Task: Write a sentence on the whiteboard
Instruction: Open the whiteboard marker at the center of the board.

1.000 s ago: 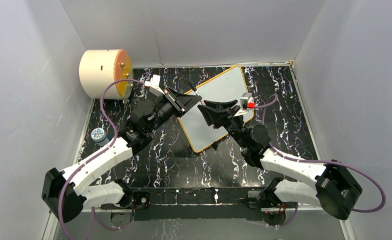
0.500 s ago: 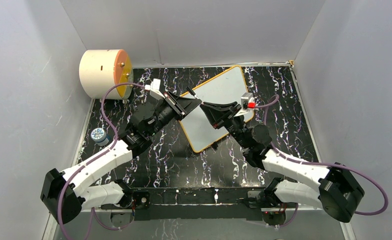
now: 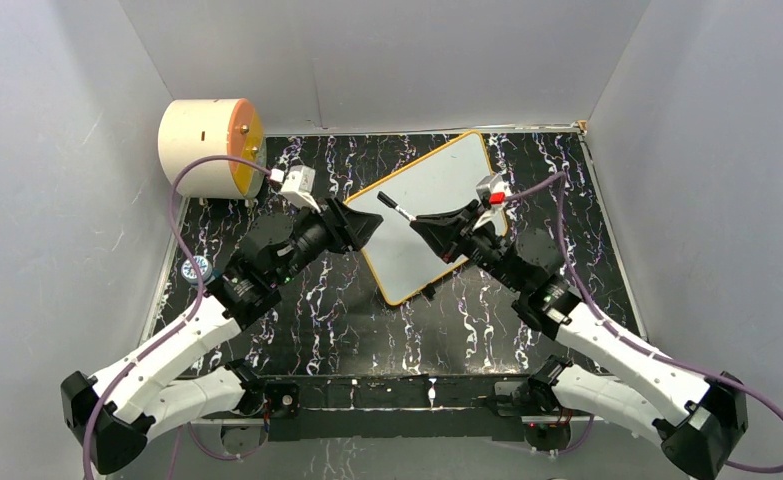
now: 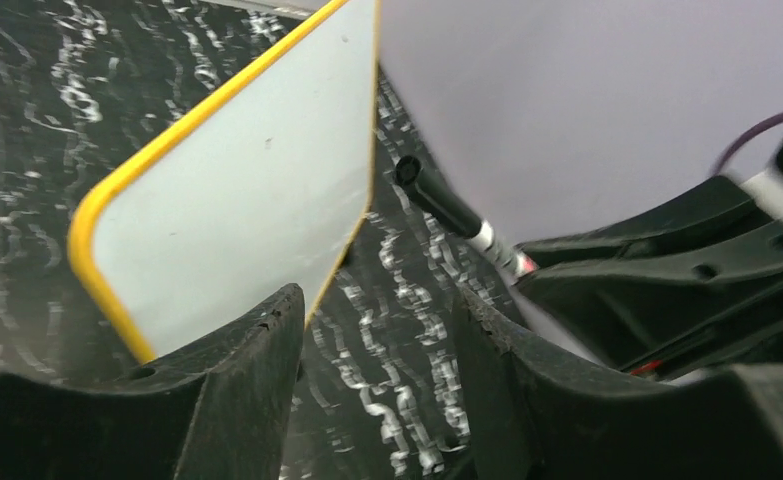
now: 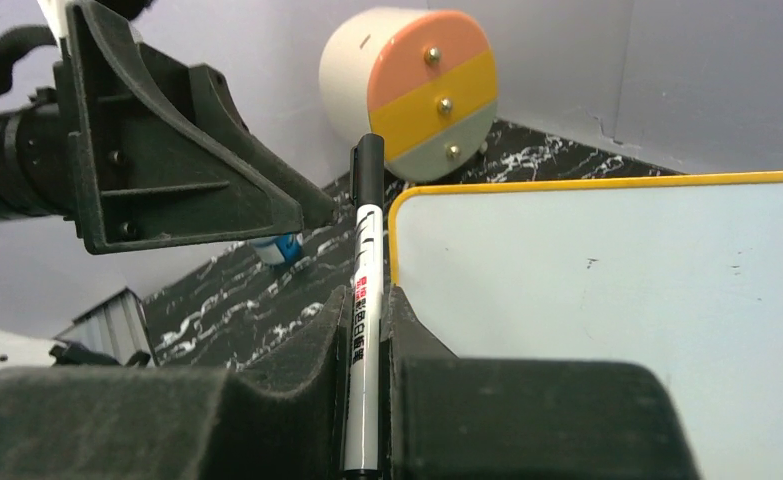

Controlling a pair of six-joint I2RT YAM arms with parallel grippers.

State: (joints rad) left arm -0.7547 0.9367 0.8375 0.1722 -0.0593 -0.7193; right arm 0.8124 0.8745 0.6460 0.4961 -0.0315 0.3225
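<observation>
Right gripper (image 5: 367,305) with marker (image 5: 368,230) over whiteboard (image 5: 617,300); black marbled table (image 3: 317,300), grey walls (image 3: 417,60).

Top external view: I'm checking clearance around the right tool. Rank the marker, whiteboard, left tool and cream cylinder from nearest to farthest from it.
1. The marker: clamped in the right tool, sticking out toward the far left.
2. The whiteboard: lying right beneath it.
3. The left tool: open, just to its left at the board's edge.
4. The cream cylinder: far-left corner.
</observation>
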